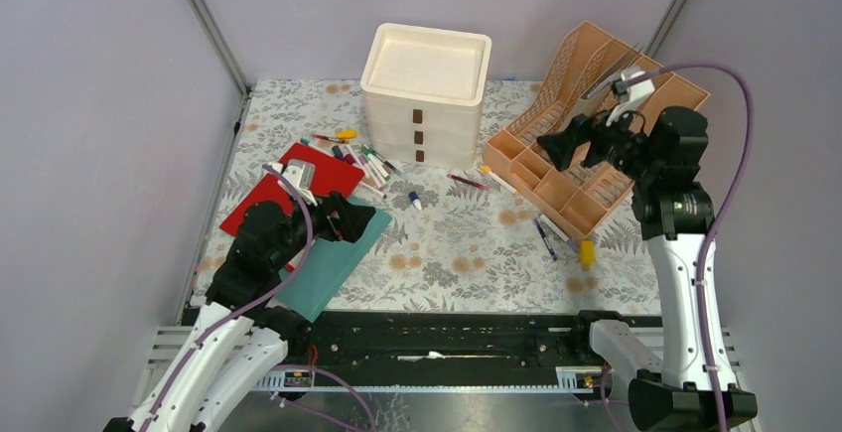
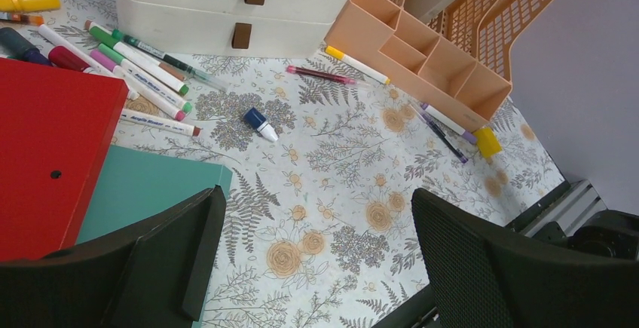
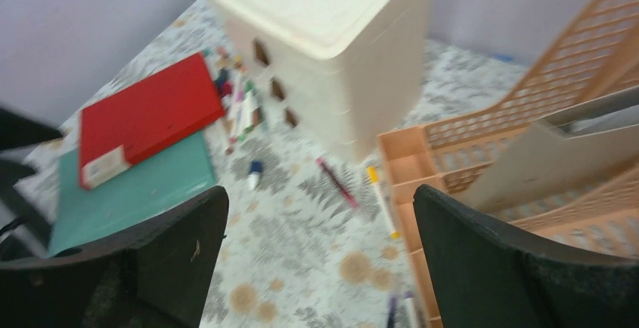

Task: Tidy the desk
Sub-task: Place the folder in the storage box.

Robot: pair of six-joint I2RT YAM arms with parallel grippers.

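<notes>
The desk (image 1: 447, 243) wears a pale cloth with ferns and orange flowers. Loose markers (image 1: 362, 159) lie beside a red folder (image 1: 288, 189) that overlaps a teal folder (image 1: 333, 258). My left gripper (image 1: 348, 218) hangs open over the teal folder's right edge (image 2: 143, 188), only cloth between its fingers (image 2: 316, 260). My right gripper (image 1: 556, 149) is raised and open above the orange organizer (image 1: 576, 169), nothing held (image 3: 320, 256). A maroon pen (image 2: 320, 75) and a small blue-capped marker (image 2: 260, 124) lie mid-desk.
A white drawer unit (image 1: 425, 89) stands at the back centre. The organizer's tall mesh file rack (image 1: 596, 65) fills the back right. Purple pens (image 1: 544, 236) and a yellow marker (image 1: 587, 251) lie by the organizer's front corner. Metal rails (image 1: 437, 338) run along the near edge.
</notes>
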